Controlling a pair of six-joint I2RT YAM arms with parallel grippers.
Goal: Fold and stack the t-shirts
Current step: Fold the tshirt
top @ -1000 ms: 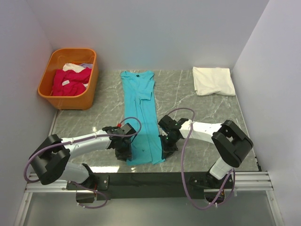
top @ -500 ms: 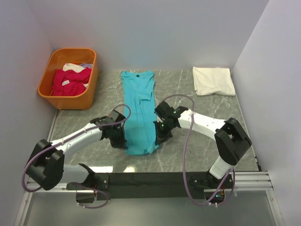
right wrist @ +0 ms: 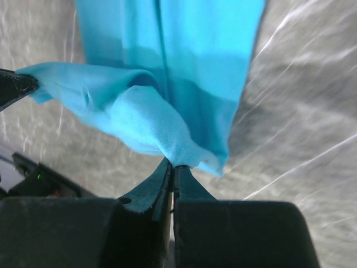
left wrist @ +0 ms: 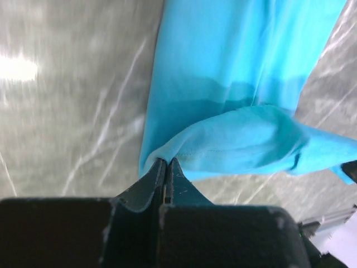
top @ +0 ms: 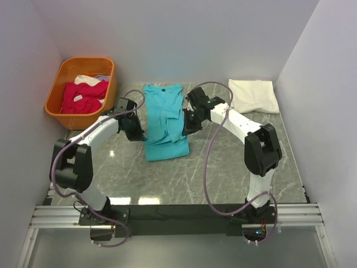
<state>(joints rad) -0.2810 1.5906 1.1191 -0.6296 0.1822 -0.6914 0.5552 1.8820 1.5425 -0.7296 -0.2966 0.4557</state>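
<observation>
The turquoise t-shirt (top: 165, 120) lies lengthwise mid-table, its near half lifted and carried back over the far half. My left gripper (top: 138, 133) is shut on the shirt's left hem corner (left wrist: 167, 155). My right gripper (top: 186, 126) is shut on the right hem corner (right wrist: 177, 159). The hem hangs between them above the lower layer (left wrist: 240, 50). A folded white t-shirt (top: 254, 95) lies at the back right. Magenta-pink shirts (top: 82, 96) sit in the orange basket (top: 79, 118).
The basket stands at the back left by the wall. The grey marble table (top: 223, 167) runs to the black rail at the near edge. Walls close in the left, back and right sides.
Both grippers have carried the turquoise shirt's near hem from the front of the table back toward the collar, doubling the shirt over itself. The white shirt and basket have not moved.
</observation>
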